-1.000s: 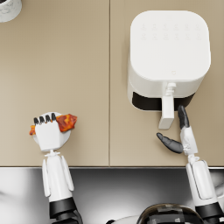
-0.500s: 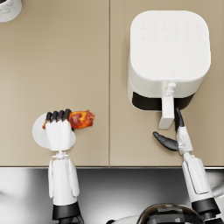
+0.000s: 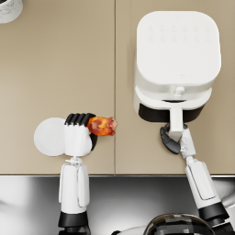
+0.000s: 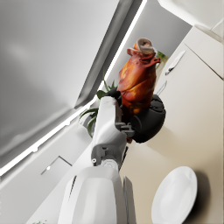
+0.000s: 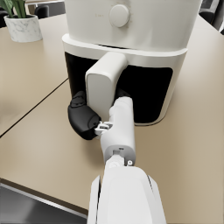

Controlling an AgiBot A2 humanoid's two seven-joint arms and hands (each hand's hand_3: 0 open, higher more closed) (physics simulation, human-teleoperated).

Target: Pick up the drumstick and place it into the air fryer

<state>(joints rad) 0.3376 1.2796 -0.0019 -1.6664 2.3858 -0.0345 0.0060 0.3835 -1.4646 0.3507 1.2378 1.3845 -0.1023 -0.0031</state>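
Just right of the plate (image 3: 49, 137), left hand (image 3: 78, 137) grips the drumstick (image 3: 102, 125), likely light, greasy; right hand (image 3: 172, 140) clasps the air fryer (image 3: 176, 59) handle (image 3: 176, 121).

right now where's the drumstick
Head view, left of centre: the drumstick is held in the left hand, just right of the plate.

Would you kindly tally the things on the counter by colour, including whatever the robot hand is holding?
White: 3 – air fryer, plate, pot
Reddish-brown: 1 – drumstick, held in the left robot hand
Total: 4
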